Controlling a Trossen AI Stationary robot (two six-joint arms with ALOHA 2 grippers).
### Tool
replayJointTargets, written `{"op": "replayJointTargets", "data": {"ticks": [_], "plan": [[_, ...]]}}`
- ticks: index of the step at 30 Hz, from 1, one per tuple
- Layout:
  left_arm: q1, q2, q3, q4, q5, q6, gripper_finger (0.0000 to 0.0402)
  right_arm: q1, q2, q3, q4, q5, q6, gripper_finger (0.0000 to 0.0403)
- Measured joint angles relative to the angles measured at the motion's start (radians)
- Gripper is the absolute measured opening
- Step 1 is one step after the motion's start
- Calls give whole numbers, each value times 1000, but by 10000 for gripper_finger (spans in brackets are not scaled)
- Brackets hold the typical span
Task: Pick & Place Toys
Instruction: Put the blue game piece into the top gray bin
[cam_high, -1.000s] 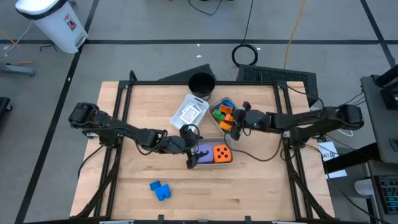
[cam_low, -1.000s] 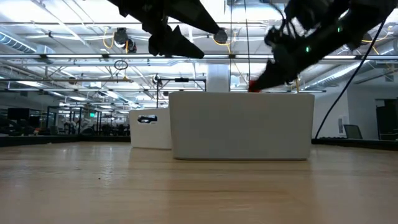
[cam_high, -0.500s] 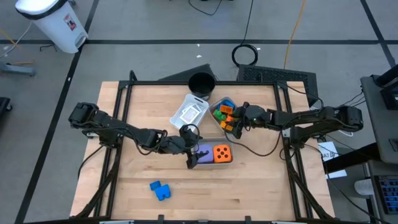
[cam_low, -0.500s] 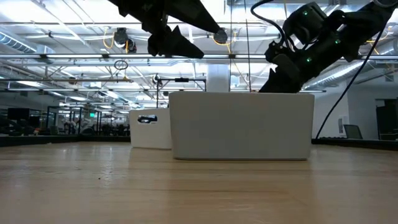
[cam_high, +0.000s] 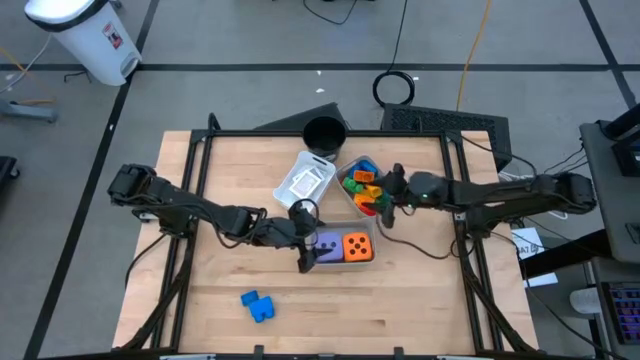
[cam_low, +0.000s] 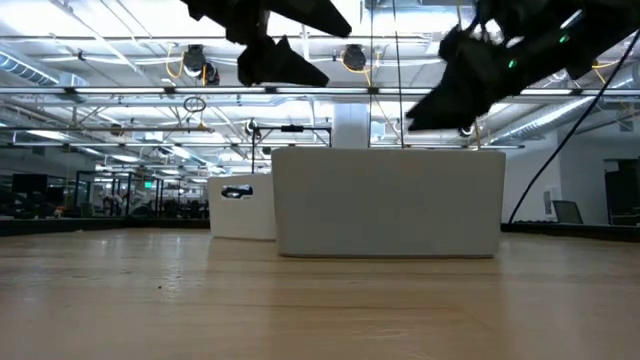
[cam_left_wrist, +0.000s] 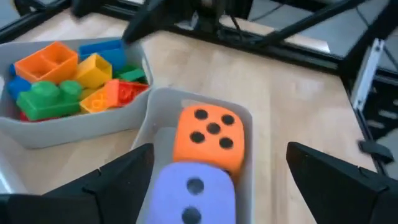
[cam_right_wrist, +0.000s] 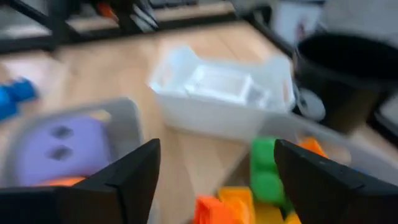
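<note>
Two dice lie in a translucent grey tray (cam_left_wrist: 245, 124): an orange one (cam_left_wrist: 210, 134) and a purple one (cam_left_wrist: 193, 194). My left gripper (cam_left_wrist: 219, 151) hovers open just above them, one finger on either side, touching neither. A second grey tray (cam_high: 345, 195) holds several toys: green (cam_right_wrist: 267, 169), orange, yellow, blue and red (cam_high: 372, 209) blocks. My right gripper (cam_high: 384, 204) hangs open above this tray's right part with nothing between its fingers. Two blue blocks (cam_high: 257, 305) lie on the table near its front left.
A white tray (cam_high: 305, 180) with flat white tiles stands beyond the dice tray. A black round cup (cam_high: 323, 133) sits at the far edge. A black frame (cam_high: 200, 180) runs around the wooden table. Bare wood lies along the near edge.
My right gripper dipped to the block tray's rim with a red block at its fingertips, opened and let it go. It has since risen and drawn back a little toward the table's right edge. The red block now lies in the tray.
</note>
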Motion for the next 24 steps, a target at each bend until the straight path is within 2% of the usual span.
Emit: {"op": "replayJointTargets", "data": {"ticks": [6, 9, 11, 16, 20, 24], "plan": [[-42, -9, 1, -103, 87, -68, 368, 109, -165, -3, -1, -1, -2, 283], [-79, -9, 1, -221, 159, -172, 373, 152, -218, -16, -3, 0, -3, 278], [-117, -8, 1, -326, 173, -268, 374, 171, -239, -25, -2, 0, -4, 276], [-240, -6, 0, -448, 172, -480, 365, 178, -249, -34, -3, 2, -13, 275], [-354, 29, 0, -458, 143, -528, 356, 178, -246, -34, 0, 3, -13, 274], [-458, 118, 0, -479, 103, -552, 347, 177, -244, -34, 12, 3, -13, 274]]}}
